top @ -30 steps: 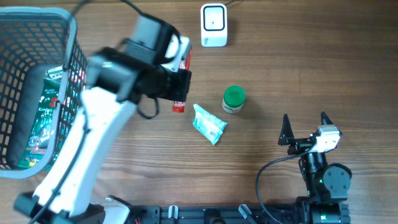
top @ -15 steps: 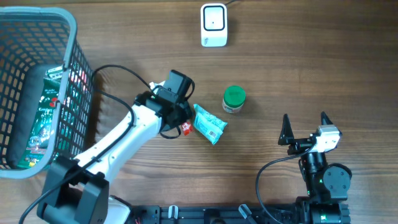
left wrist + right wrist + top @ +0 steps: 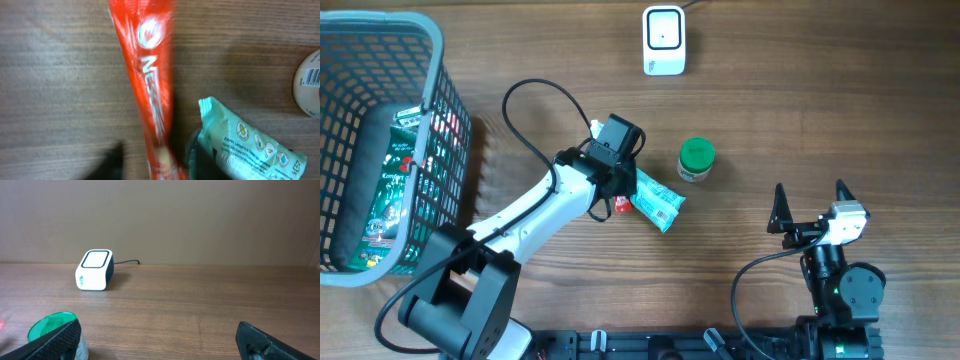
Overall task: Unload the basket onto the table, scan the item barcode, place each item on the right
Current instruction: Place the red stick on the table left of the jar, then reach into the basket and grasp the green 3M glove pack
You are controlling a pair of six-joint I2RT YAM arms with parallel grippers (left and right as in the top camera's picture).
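Straddling the red stick packet (image 3: pixel 154 95) mid-frame, the left tool (image 3: pixel 155 164) stands parted, fingers (image 3: pixel 112 162) either side of it; the right tool (image 3: pixel 810 195) gapes wide, lower right.

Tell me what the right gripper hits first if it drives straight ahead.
Probably nothing: the right gripper faces bare wooden table. The green-lidded white jar and the white box scanner lie left of its line.

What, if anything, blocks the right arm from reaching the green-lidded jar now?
Likely nothing, so yes. Only bare table lies between the open right gripper and the jar, and the left gripper is beyond it, over the red stick.
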